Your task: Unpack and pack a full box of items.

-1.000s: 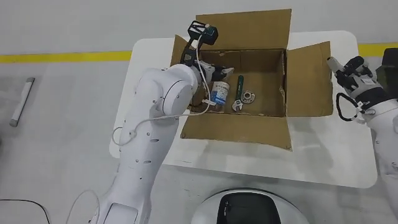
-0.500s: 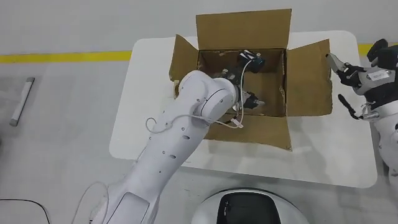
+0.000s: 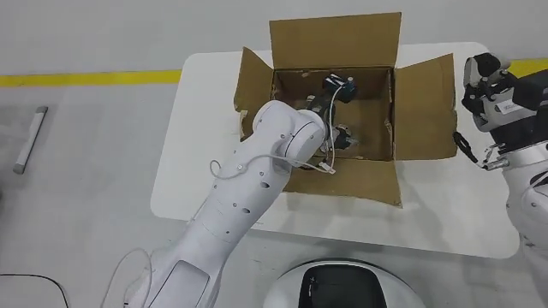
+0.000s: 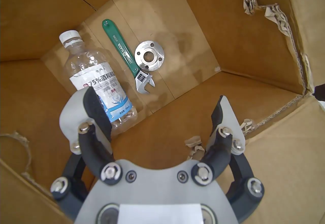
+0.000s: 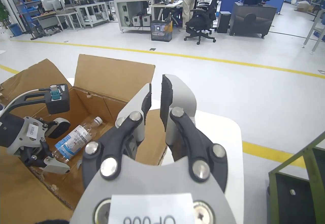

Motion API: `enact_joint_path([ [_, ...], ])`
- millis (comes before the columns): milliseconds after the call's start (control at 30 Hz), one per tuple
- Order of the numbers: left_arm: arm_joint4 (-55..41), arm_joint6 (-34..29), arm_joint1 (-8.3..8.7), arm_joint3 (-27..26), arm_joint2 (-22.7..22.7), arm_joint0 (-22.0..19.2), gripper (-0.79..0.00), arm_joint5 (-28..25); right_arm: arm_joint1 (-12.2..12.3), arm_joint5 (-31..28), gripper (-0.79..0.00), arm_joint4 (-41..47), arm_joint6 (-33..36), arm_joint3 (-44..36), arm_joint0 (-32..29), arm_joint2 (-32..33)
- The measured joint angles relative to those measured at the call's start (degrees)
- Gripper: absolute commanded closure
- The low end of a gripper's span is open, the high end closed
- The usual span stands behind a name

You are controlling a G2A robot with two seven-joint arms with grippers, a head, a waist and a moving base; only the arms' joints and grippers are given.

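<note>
Left tool (image 4: 155,96), jaws wide and holding nothing, hung inside the open cardboard box (image 4: 228,19), above the near end of its floor. One finger (image 4: 94,108) overlapped the base of the clear bottle (image 4: 99,77), which lay on its side along a wall. Whether the two touched could not be told. Just beside the bottle lay the green-handled wrench (image 4: 122,49), and the steel flange (image 4: 149,56) sat against its neck. Farther off, the box stood with all four flaps folded out on the white worktop (image 3: 445,214). Right tool (image 5: 157,85) was held beyond the right-hand flap, over the worktop's edge. Its jaws were narrow, with only a slit between the pads, and they gripped nothing. As a judgement, unpacking had barely started. All three visible items lay in the box, none was in a tool, and the bottle looked the likeliest first pick. Lifting them out and repacking them were both left to do
</note>
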Motion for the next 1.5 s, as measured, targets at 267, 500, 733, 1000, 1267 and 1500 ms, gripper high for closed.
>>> enact_joint_path([
  [267,-0.6,3.2,-0.55,0.9,-0.1,-0.3,-0.785,2.2,-0.3,0.5,-0.058,0.5,-0.9,1.5,2.1,-2.2],
  [500,4.5,3.4,-2.09,8.4,3.1,-5.0,-0.785,3.6,-0.3,0.1,-0.055,1.0,0.1,1.9,2.5,-2.1],
  [733,7.1,1.5,-4.6,17.1,7.7,-8.9,-0.785,5.7,-0.4,0.0,-0.065,0.9,0.2,1.3,1.2,-1.8],
  [1000,8.1,3.8,-6.85,25.3,9.2,-10.0,-0.785,10.2,-0.5,-0.2,-0.062,1.2,0.9,0.8,0.0,-1.2],
  [1267,8.7,5.3,-8.52,31.7,9.5,-10.6,-0.785,12.6,-0.6,-0.3,-0.071,1.1,1.4,0.8,-0.4,-1.8],
  [1500,6.8,6.4,-9.85,35.4,9.2,-10.2,-0.785,11.9,-0.7,0.0,-0.077,1.1,1.8,0.9,-1.1,-1.6],
])
